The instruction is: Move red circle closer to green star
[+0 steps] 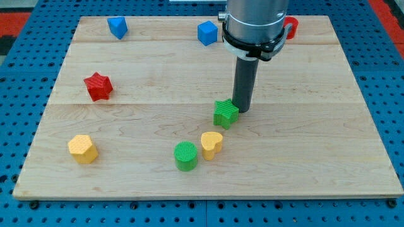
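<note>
The red circle [291, 28] sits at the view's top, right of centre, mostly hidden behind the arm's housing — only a red edge shows, so its round shape is likely rather than certain. The green star [225, 113] lies near the middle of the tabletop [315, 157], well apart from it. My tip [242, 110] rests just beside the star, at its upper right, touching it or nearly so. The end effector is a plain rod with nothing to clench or release; it holds nothing.

The risk from here, as I judge it, is the star itself: any sideways slide of the tip could knock it toward the yellow heart [211, 144] and green cylinder [185, 156], shifting the target. The tip also needs to get behind the red circle — toward the tabletop's far edge — and a clumsy approach could push it off the edge or into the blue cube [207, 33].
</note>
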`<action>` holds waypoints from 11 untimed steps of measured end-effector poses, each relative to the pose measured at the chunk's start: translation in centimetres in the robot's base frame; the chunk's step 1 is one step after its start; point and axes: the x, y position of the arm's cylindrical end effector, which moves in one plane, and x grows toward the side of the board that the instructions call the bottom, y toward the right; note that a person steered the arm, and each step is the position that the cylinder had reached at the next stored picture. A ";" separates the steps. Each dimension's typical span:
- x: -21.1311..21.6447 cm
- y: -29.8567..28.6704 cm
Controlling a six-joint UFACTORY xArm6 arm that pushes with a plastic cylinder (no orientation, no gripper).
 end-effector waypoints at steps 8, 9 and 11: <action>-25.0 22.4; -24.9 12.3; -17.5 4.1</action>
